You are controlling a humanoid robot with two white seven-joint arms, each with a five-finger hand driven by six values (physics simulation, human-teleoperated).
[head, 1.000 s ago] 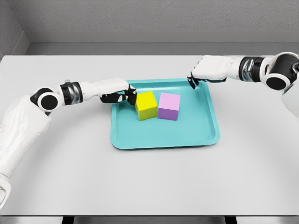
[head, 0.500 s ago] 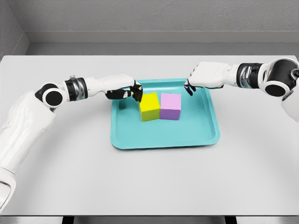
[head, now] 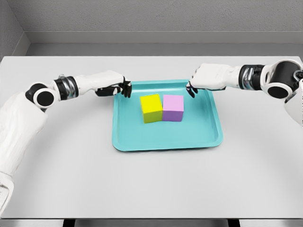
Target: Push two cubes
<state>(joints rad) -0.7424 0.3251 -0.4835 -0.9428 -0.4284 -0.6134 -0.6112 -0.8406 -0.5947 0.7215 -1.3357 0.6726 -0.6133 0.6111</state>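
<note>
**A:** Where are the two cubes right now?

**B:** Both sit inside the shallow teal plastic tray (head: 142,142), in its back half. The yellow cube (head: 151,108) is on the left and the lilac-pink cube (head: 173,108) on the right. Their facing sides touch, so they make one block. The tray itself lies flat on the pale grey table (head: 151,184), about in the middle.

**A:** And the left robot hand?

**B:** The left robot hand (head: 113,86) is at the tray's back left corner, over the rim or just outside it. Its dark fingertips (head: 127,90) are curled in together and hold nothing. It is apart from the yellow cube, with bare tray floor between them. The white arm behind it runs out to the left edge of the view.

**A:** The right one?

**B:** The right robot hand (head: 204,78) is near the tray's back right corner, fingers bent downward and bunched, the tips (head: 191,91) pointing at the rim. It grips nothing either, and it is not touching the lilac-pink cube; a gap of teal shows between them.

**A:** Anything tilted?

**B:** Both cubes rest flat on their bases. The yellow one is turned slightly compared with the tray's edges; the lilac-pink one sits nearly square to them.
</note>
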